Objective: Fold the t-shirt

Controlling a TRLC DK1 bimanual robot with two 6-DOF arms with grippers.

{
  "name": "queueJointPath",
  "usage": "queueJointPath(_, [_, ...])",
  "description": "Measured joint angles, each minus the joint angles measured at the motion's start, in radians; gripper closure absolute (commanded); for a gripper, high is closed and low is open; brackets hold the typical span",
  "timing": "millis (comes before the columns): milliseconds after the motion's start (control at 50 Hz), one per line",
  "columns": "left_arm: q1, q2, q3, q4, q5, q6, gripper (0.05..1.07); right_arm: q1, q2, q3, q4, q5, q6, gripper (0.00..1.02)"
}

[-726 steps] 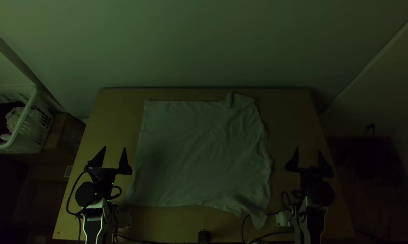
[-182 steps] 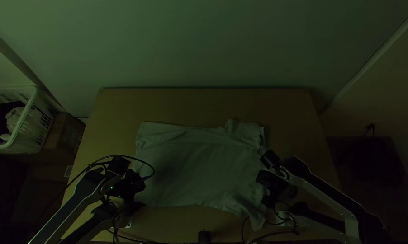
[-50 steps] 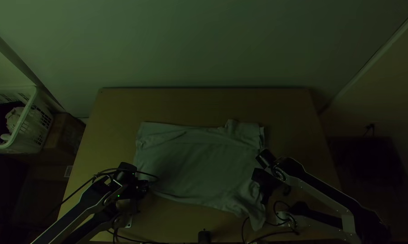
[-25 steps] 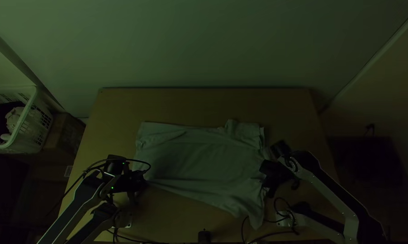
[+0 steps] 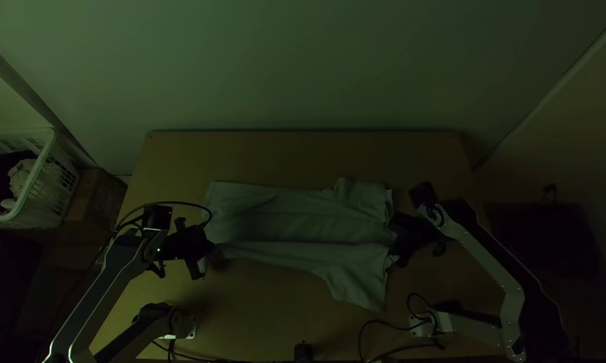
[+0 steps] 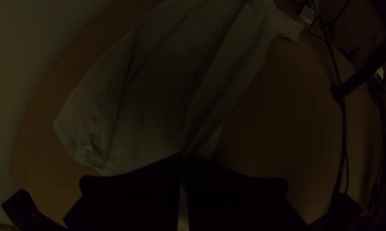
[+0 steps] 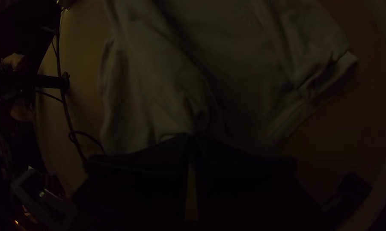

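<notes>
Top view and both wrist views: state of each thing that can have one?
T-shirt, partly folded, creased lengthwise, near-side sleeve sticking out
Left end effector, shut on one end of the shirt
Right end effector, shut on the opposite end
Basket, upright, holding cloth
Left arm's green light, lit

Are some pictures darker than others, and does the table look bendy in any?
Top view: dim, but the t-shirt stands out from the straight-edged table; left wrist view: darker, the left gripper nearly black, the table's edge bowed; right wrist view: darker too, the right gripper nearly black, the table's edge curved.
</notes>
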Motion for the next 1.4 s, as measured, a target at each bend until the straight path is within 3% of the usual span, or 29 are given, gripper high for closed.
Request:
queueJointPath(380, [0.085, 0.202, 0.126, 0.064, 0.035, 0.097, 1.05, -0.054, 0.182, 0.222, -0.032, -0.028, -0.026, 1.00])
queueJointPath(820, [0.093, 0.474, 0.318, 0.138, 0.041, 0.101, 1.05, -0.126, 0.367, 0.430, -0.056, -0.057, -0.033, 1.00])
queueJointPath(1400, [0.100, 0.644, 0.362, 0.259, 0.045, 0.105, 1.05, -0.188, 0.632, 0.640, -0.053, -0.088, -0.033, 1.00])
